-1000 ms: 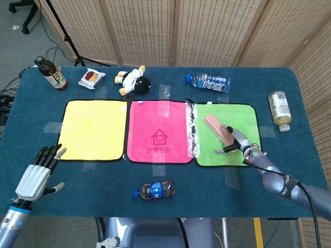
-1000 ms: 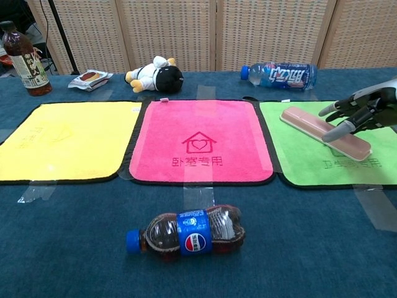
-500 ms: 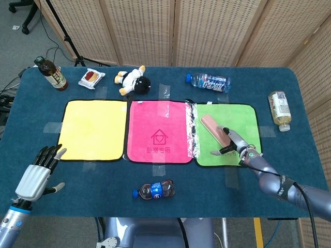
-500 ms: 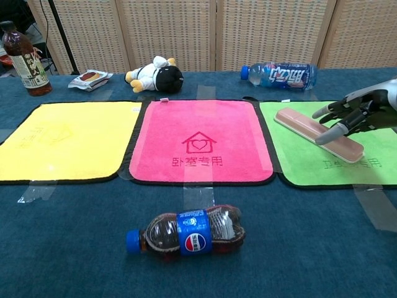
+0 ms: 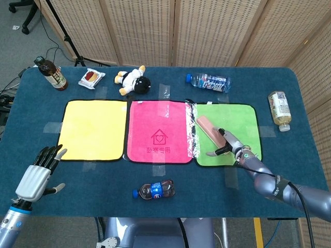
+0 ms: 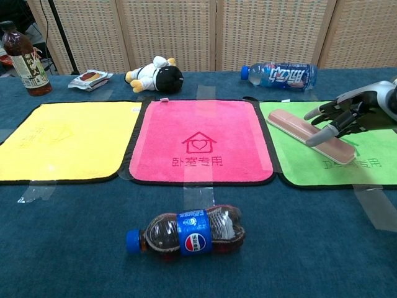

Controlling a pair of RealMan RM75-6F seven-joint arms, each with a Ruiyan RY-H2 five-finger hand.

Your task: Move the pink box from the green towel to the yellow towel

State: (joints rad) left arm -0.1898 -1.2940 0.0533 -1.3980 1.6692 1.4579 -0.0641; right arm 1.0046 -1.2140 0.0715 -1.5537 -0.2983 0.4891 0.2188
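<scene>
A: Where's the pink box point(image 5: 209, 132)?

B: On the green towel point(image 5: 243, 121), lying diagonally at its pink-towel point(image 5: 159, 132) side. My right robot hand point(image 5: 228, 146) sits over the box's near end, fingers spread around it; whether they actually grip it, I can't tell.

A: And the left?

B: Left robot hand point(image 5: 37, 174) is released, fingers apart, just off the yellow towel's point(image 5: 93, 129) near-left corner.
</scene>
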